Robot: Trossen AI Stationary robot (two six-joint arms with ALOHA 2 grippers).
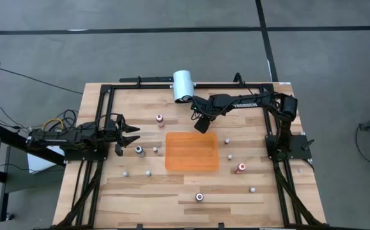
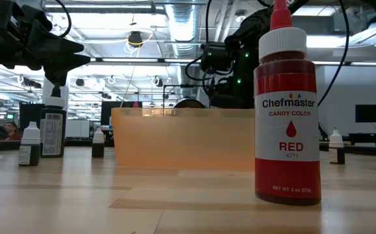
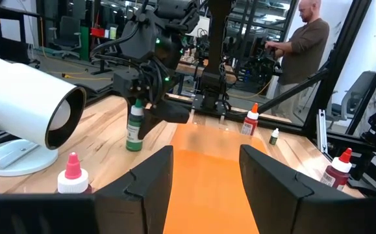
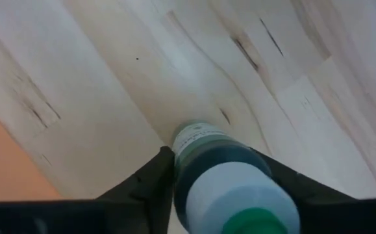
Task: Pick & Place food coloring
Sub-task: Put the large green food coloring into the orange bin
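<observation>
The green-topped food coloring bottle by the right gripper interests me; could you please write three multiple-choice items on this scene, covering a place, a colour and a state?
1. Where is the right gripper?
A. just off the orange mat's far edge
B. over the table's near right corner
C. beside the left arm's base

2. What colour is the mat?
A. blue
B. orange
C. white

3. How do the right gripper's fingers stand?
A. far from any bottle
B. gripping the white cylinder
C. either side of the green-topped bottle

Answers: 1 A, the high view shows it there; 2 B, orange in the high view; 3 C, the right wrist view shows the bottle between them.
</observation>
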